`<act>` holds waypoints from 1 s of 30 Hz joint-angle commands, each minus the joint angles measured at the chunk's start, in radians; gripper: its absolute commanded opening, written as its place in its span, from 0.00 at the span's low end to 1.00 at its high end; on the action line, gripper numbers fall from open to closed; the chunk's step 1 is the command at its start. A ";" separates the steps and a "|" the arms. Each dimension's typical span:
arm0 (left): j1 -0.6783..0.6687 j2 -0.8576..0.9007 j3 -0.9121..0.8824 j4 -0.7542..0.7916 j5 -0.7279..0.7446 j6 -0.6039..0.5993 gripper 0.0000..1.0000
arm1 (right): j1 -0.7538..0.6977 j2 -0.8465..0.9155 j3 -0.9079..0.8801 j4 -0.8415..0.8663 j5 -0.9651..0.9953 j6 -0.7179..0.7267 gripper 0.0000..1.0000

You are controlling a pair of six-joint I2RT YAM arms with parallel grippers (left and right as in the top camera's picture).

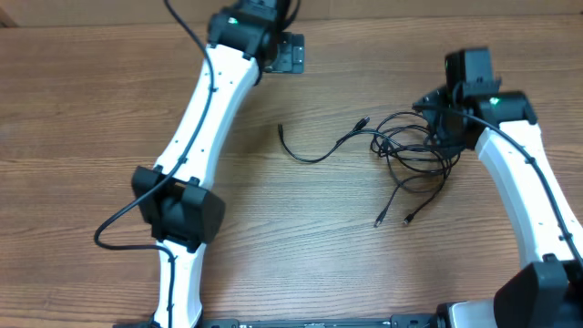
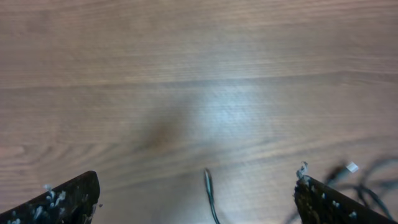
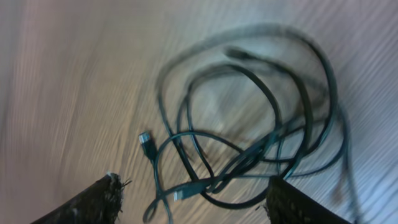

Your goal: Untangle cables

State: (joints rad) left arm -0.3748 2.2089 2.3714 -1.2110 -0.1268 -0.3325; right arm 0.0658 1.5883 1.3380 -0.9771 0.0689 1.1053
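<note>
Thin black cables [image 1: 410,150] lie in a tangled heap on the wooden table, right of centre. One cord end [image 1: 282,135] trails out to the left, and two plug ends [image 1: 392,219] trail toward the front. My right gripper [image 1: 446,123] is open and hovers over the right side of the heap; the loops [image 3: 249,124] and a silver-tipped plug [image 3: 180,195] lie between its fingers [image 3: 193,199]. My left gripper [image 1: 284,55] is open at the far side of the table, empty. One cord end [image 2: 208,183] lies between its fingers [image 2: 198,202], below them.
The wooden table [image 1: 91,91] fills the view. The left arm [image 1: 205,109] stretches diagonally across the left half. A thick black arm wire [image 1: 118,228] loops out near its elbow. The right arm [image 1: 528,191] runs along the right edge.
</note>
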 commanded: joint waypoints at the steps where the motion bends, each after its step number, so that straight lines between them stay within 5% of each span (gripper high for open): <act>1: -0.012 -0.075 0.011 -0.036 0.147 0.030 1.00 | -0.029 -0.008 -0.082 0.054 -0.118 0.333 0.72; 8: -0.054 -0.081 0.011 -0.119 0.146 0.075 1.00 | -0.042 -0.007 -0.122 0.196 -0.145 0.432 0.73; 24: -0.065 -0.081 0.011 -0.180 0.145 0.109 1.00 | -0.041 0.055 -0.149 0.157 -0.132 0.385 0.65; 25: -0.065 -0.081 0.011 -0.180 0.145 0.109 1.00 | -0.041 0.056 -0.149 0.156 -0.119 0.373 0.62; 27: -0.065 -0.081 0.011 -0.178 0.145 0.109 1.00 | -0.041 0.058 -0.149 0.156 -0.113 0.334 0.07; 30: -0.065 -0.081 0.011 -0.178 0.145 0.109 1.00 | -0.041 0.058 -0.149 0.161 -0.116 0.333 0.04</act>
State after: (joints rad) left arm -0.4389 2.1551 2.3718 -1.3891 0.0124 -0.2504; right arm 0.0265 1.6440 1.1954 -0.8227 -0.0639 1.4712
